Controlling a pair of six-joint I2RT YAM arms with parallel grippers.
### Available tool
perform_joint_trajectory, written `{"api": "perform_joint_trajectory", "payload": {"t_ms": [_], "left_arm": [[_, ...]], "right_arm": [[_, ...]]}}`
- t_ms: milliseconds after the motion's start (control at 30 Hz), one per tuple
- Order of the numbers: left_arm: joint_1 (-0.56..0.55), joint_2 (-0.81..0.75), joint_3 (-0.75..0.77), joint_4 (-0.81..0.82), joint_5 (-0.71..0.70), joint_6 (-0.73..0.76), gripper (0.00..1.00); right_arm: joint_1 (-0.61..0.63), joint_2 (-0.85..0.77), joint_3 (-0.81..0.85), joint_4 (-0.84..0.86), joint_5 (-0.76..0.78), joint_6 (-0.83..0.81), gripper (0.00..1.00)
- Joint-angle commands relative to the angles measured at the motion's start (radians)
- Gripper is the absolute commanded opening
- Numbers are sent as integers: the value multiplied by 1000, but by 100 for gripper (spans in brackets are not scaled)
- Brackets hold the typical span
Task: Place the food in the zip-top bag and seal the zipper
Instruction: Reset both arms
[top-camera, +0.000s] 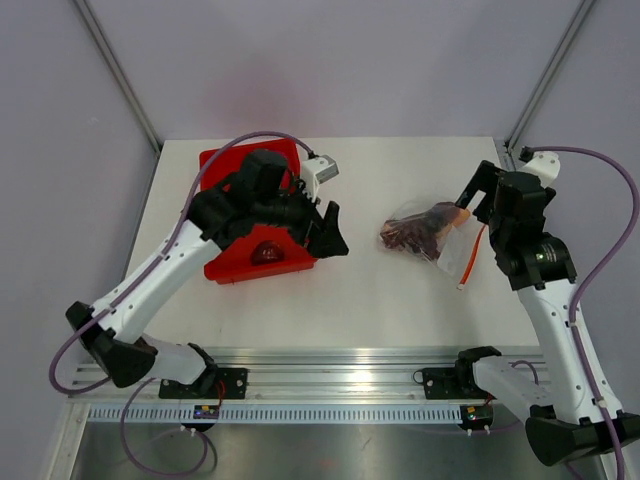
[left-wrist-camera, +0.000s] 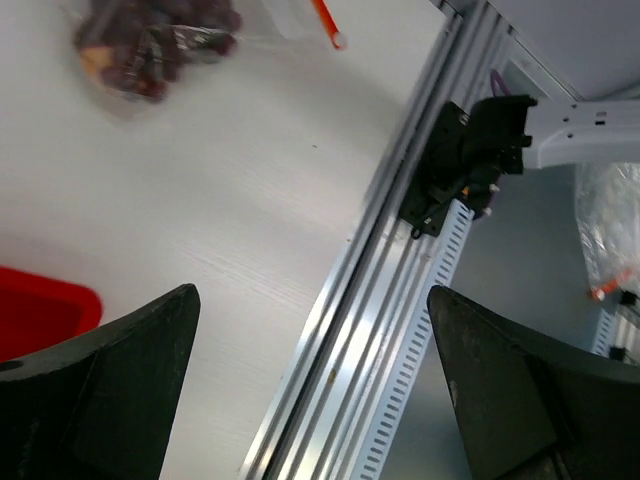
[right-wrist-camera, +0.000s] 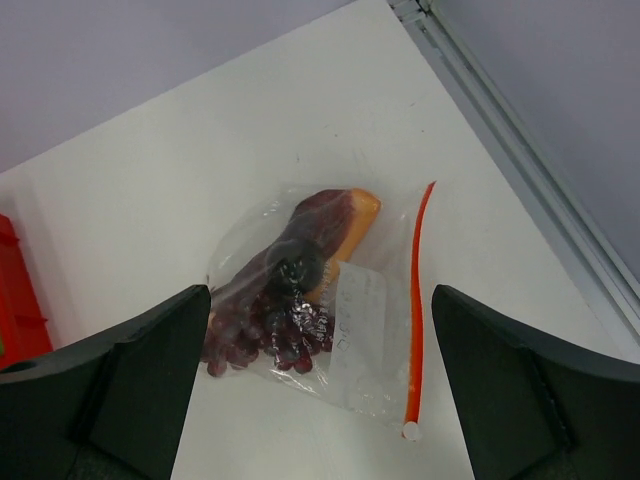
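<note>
The zip-top bag (top-camera: 432, 232) lies flat on the white table (top-camera: 380, 300), right of centre in the overhead view. The food (top-camera: 412, 234) is inside it: dark red-brown lumps, with an orange-tan piece at the upper end. The orange zipper (top-camera: 472, 255) runs along the bag's right edge; I cannot tell whether it is pressed shut.

The right claw (top-camera: 484, 192) hangs at the bag's upper right with its jaws spread wide, gripping nothing. Its wrist camera looks down on the bag (right-wrist-camera: 350, 330), the food (right-wrist-camera: 285, 300) and the zipper (right-wrist-camera: 418, 300).

The left claw (top-camera: 330, 233) is also wide and empty, above the right edge of the red bin (top-camera: 228, 268), left of centre. One dark red lump (top-camera: 268, 252) sits in that bin.
</note>
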Motion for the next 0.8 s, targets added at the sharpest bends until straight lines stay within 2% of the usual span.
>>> {"api": "perform_joint_trajectory", "payload": {"t_ms": [0, 167, 267, 533, 767], "left_arm": [[4, -133, -98, 53, -252, -111, 99], [4, -245, -203, 71, -526, -219, 99], [4, -292, -257, 76, -632, -256, 99], [3, -387, -360, 123, -806, -357, 99], [4, -398, -399, 145, -837, -382, 99]], "right_arm": [[-5, 46, 94, -260, 135, 125, 99], [-5, 43, 74, -298, 102, 124, 99], [-5, 17, 36, -276, 109, 123, 100], [-5, -9, -27, -239, 146, 150, 99], [-5, -14, -48, -233, 163, 190, 100]]}}
